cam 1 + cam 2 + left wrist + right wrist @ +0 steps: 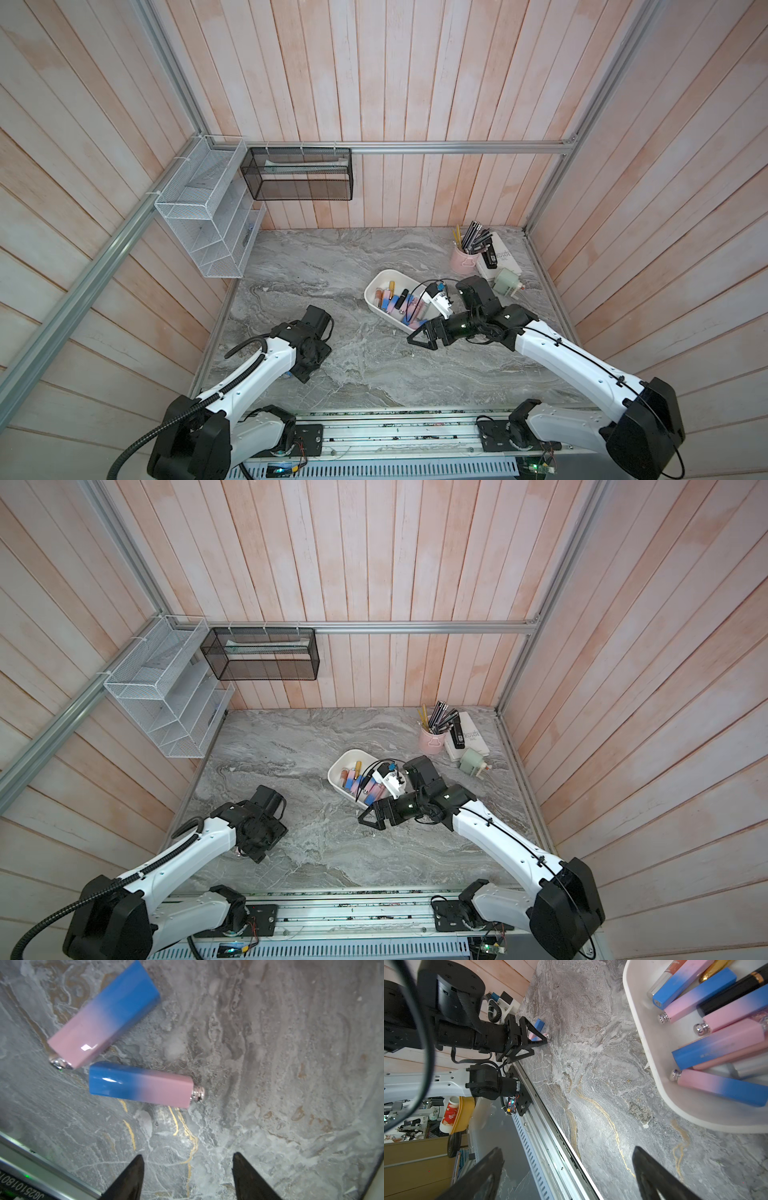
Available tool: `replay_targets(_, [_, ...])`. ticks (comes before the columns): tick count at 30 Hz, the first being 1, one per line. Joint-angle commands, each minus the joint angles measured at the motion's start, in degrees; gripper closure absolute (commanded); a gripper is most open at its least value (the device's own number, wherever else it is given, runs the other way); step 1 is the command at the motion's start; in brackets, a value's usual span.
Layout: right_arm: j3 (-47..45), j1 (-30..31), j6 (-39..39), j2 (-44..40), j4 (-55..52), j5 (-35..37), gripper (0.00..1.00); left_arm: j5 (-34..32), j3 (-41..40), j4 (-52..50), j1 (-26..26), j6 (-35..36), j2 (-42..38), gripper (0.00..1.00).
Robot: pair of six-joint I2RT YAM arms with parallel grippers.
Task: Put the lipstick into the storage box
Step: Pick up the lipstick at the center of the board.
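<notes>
Two lipsticks (pixel 539 1023) are half masked behind the fingers of the left gripper (pixel 540 1046) in the right wrist view. In both top views that gripper and both tubes are largely covered by the left arm's wrist (pixel 305 347). Beyond the right gripper (pixel 566 1147), whose blurred fingers are clipped, the storage box (pixel 641 1032) is cut off at the view's edge.

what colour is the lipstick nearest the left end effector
The lipstick fades blue to pink, silver knob at the pink end; clearest in the left wrist view.
</notes>
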Motion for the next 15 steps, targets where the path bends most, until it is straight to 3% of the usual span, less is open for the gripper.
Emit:
replay_targets(1, [-1.2,-0.3,-1.1,-1.9,0.0,-0.9,0.02,-0.1,-3.0,0.9,2.4,-5.0,-3.0,0.29])
replay_targets(9, [-2.6,-2.5,-2.2,-3.5,-0.6,-2.0,0.02,2.9,-8.9,3.2,11.5,-6.8,-9.2,0.28])
replay_targets(15, [-2.8,-4.7,-2.9,-3.1,-0.7,-3.6,0.02,3.2,-6.5,4.3,13.4,-6.2,-9.0,0.28])
